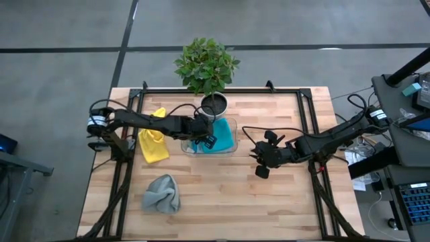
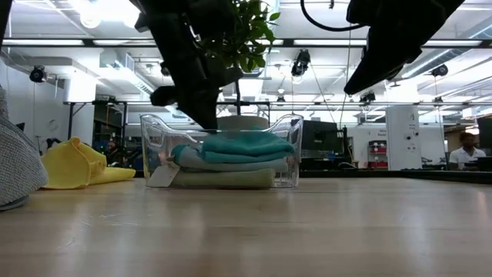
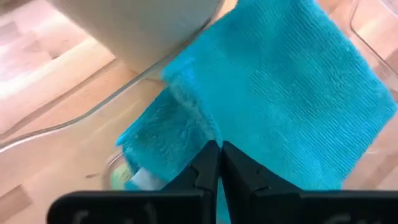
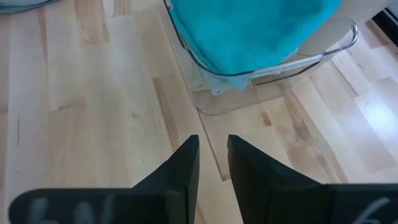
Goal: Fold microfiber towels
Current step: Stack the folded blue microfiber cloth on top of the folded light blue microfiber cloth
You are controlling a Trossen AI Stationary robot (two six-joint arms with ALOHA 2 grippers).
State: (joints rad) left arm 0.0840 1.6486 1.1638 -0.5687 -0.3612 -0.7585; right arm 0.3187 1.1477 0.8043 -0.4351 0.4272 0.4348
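Note:
A clear plastic tray (image 1: 234, 149) stands mid-table with a stack of folded towels in it: a teal one (image 2: 238, 145) on top, a light blue one (image 2: 231, 161) under it, and a sage green one (image 2: 231, 178) at the bottom. My left gripper (image 3: 221, 148) is shut, slanting down over the teal towel (image 3: 280, 93) near its left edge. A crumpled yellow towel (image 1: 153, 141) lies on the table left of the tray. A bunched grey towel (image 1: 162, 193) lies nearer the front. My right gripper (image 4: 213, 140) hovers right of the tray, narrowly open, with nothing between its fingers. My left gripper comes at the teal towel's top face (image 3: 186, 134) slanting down from the table's left, its fingertips closed together. No cloth shows between them. The fingers hide the spot beneath the tips, so I cannot tell whether they touch the towel.
A potted plant (image 1: 207, 64) stands just behind the tray, its pot (image 1: 215, 104) close to my left gripper. Bare wood (image 1: 255, 202) lies at the front right. A metal frame (image 1: 306, 101) runs along the table's sides.

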